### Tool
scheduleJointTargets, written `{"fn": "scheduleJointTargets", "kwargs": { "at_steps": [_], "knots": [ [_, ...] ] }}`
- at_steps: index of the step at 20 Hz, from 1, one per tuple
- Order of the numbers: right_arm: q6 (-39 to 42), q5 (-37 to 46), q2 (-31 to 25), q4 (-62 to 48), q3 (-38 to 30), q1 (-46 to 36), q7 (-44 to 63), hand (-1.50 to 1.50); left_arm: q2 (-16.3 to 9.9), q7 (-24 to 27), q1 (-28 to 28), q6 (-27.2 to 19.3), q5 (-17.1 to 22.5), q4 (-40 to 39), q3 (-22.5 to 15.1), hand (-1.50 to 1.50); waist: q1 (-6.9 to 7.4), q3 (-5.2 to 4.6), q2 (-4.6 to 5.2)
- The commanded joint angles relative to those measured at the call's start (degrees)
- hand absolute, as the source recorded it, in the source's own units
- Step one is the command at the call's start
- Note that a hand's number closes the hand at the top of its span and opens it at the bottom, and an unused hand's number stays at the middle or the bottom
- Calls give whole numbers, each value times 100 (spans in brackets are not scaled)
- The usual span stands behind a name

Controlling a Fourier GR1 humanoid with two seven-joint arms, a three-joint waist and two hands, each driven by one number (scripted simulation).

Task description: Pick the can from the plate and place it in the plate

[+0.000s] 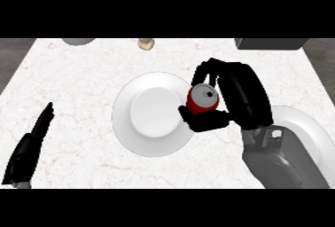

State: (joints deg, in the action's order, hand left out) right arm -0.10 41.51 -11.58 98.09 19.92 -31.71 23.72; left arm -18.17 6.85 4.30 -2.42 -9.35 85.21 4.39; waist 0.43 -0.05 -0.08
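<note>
Across most of the frame you see a white marble counter (pixel 78 66) with faint veining; darker grey floor shows at the upper left and upper right corners. At the top edge sit a grey rounded object (pixel 78 41), a small tan object (pixel 146 43) and a dark grey box (pixel 270 43), each cut off by the frame. Center frame lies a white plate (pixel 152 146), and a second plate (pixel 307 128) peeks out at the right edge, mostly hidden behind the grey forearm.

Your right hand (pixel 239 95) is curled round the red can (pixel 201 101), fingers above it and thumb below, at the right rim of the center plate. You look down on the can's silver top, so its long axis runs roughly toward the camera, tilted slightly to the upper right.

Your left hand (pixel 33 144) rests at the lower left, fingers straight and pointing up the frame.
</note>
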Motion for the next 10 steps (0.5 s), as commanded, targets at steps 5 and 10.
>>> {"fn": "scheduleJointTargets", "kwargs": {
  "at_steps": [5,10],
  "knots": [
    [447,142,1061,-1470,-38,-1169,505,150,85,64,134,70,-82,127,21,0,35,3,13],
    [-594,-113,1150,-3057,723,-1378,301,150,11,-245,-17,237,28,331,87,0,101,5,26]
  ]
}}
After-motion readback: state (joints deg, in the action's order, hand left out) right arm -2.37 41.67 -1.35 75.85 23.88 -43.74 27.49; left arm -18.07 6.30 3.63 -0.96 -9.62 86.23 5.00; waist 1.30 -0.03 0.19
